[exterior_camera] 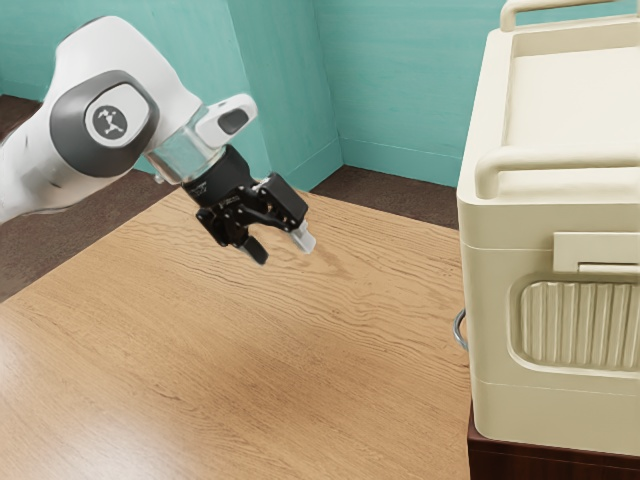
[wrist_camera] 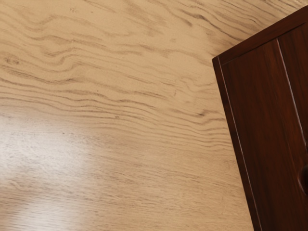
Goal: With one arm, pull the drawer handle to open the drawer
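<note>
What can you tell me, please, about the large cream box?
The cream, plastic-looking box stands upright at the exterior view's right, partly cut off by the edge. It has rounded corners, two tubular rails on top, and a raised plate above a recessed ribbed panel. Dark reddish-brown wood shows beneath it; the black gripper stands clear.

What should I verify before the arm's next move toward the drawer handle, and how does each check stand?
1. Pincer open: ok, fingers apart.
2. Pincer empty: ok.
3. Metal ring, likely the handle, between the fingers: not ok, the pincer is well short of it.
4. Ring unobstructed in the exterior view: not ok, the cream box partly hides it.
5. Dark wooden cabinet in the wrist view: ok.
6. Drawer fully shut: cannot tell.
</note>
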### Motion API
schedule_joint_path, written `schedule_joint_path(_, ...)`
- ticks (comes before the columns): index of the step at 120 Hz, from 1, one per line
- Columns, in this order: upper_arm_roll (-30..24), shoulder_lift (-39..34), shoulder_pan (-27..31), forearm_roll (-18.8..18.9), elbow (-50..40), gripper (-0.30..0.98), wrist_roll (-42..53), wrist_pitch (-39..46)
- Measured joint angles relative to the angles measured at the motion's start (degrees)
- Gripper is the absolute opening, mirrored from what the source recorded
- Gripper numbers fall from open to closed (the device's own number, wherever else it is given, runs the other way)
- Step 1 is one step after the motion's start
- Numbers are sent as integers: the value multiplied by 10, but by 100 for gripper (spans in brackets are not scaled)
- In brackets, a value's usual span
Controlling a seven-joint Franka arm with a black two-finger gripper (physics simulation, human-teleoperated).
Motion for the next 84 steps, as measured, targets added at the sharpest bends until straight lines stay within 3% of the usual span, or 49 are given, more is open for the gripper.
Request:
schedule_joint_path(28, -23, 16, -44, -42, -15, 66, -43, 56)
schedule_joint_path(84, -32, 7, -79, -68, -77, 66, -104, 158)
